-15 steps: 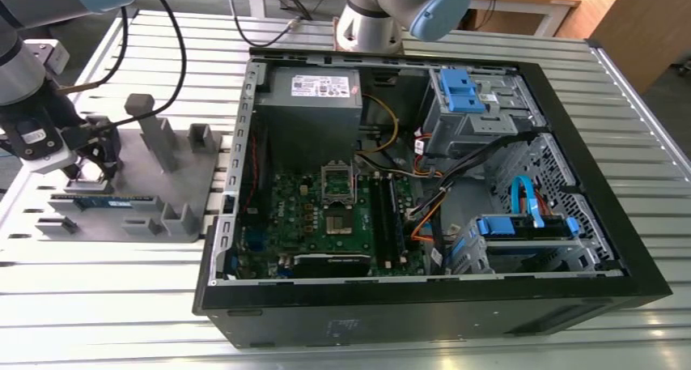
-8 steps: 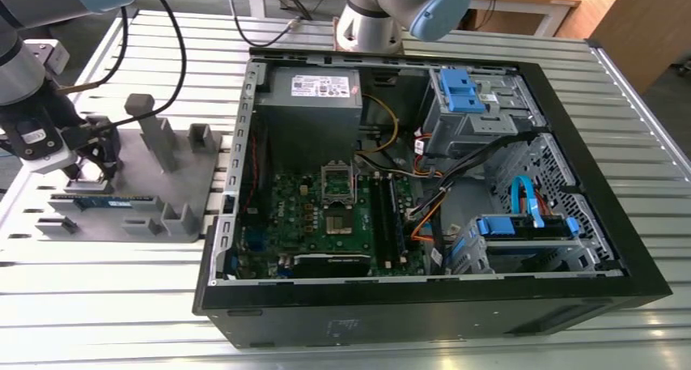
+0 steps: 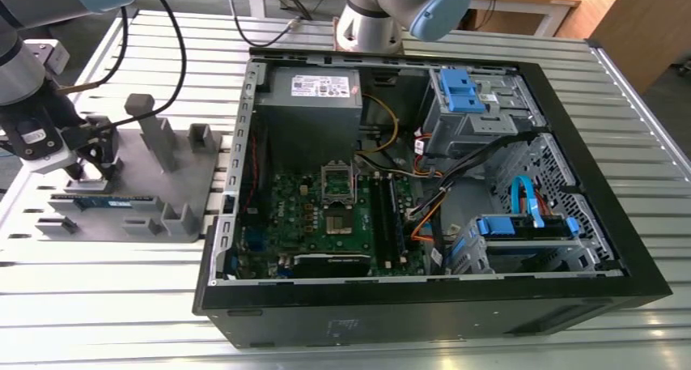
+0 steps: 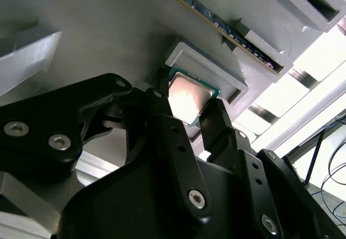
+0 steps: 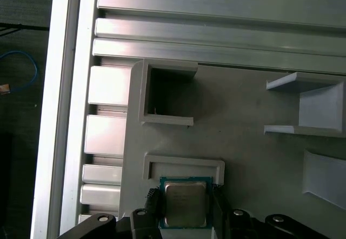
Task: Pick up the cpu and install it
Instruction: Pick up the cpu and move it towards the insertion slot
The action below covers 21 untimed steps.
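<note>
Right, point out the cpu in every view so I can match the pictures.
Exterior view: look where the gripper meets the grey holder, at the exterior view's left.
Second wrist view: the cpu lies in a shallow pocket of the holder, just ahead of the gripper.
First wrist view: the cpu lies in that same pocket.
Shared landmark: the pocket's raised rim.

Seen from beside the bench: the arm [image 3: 24, 78] descends at the exterior view's left, with its wrist [image 3: 32, 139] turned downward and the gripper [image 3: 95, 172] low beneath it. The base column [image 3: 373, 22] stands upright at the far side. In both wrist views the two black fingers [image 4: 165, 125] lie parallel, closed against opposite edges of the cpu [image 4: 186, 95]. Contact appears firm on both sides, though one pad is in shadow.
</note>
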Tool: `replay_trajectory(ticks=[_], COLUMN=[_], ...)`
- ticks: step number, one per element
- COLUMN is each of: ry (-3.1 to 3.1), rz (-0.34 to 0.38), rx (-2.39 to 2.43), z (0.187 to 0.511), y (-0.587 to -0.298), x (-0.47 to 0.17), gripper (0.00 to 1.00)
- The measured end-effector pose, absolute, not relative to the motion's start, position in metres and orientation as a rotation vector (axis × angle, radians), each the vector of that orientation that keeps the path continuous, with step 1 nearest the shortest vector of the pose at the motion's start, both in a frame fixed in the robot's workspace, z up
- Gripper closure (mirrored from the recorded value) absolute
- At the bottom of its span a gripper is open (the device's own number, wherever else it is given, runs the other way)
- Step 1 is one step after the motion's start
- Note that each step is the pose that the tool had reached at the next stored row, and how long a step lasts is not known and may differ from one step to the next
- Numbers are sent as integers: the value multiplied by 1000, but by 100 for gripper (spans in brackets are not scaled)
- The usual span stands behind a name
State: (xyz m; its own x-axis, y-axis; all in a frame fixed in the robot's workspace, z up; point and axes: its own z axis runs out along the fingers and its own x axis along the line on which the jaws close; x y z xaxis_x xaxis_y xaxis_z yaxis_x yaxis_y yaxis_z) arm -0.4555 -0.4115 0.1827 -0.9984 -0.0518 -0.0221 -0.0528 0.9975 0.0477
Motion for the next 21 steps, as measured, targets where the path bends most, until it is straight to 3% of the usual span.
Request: replay_trajectory(ticks=[21], ry=[3119], rz=[75], rx=[-82], z=[187], y=[-411], x=[-455], gripper=[53])
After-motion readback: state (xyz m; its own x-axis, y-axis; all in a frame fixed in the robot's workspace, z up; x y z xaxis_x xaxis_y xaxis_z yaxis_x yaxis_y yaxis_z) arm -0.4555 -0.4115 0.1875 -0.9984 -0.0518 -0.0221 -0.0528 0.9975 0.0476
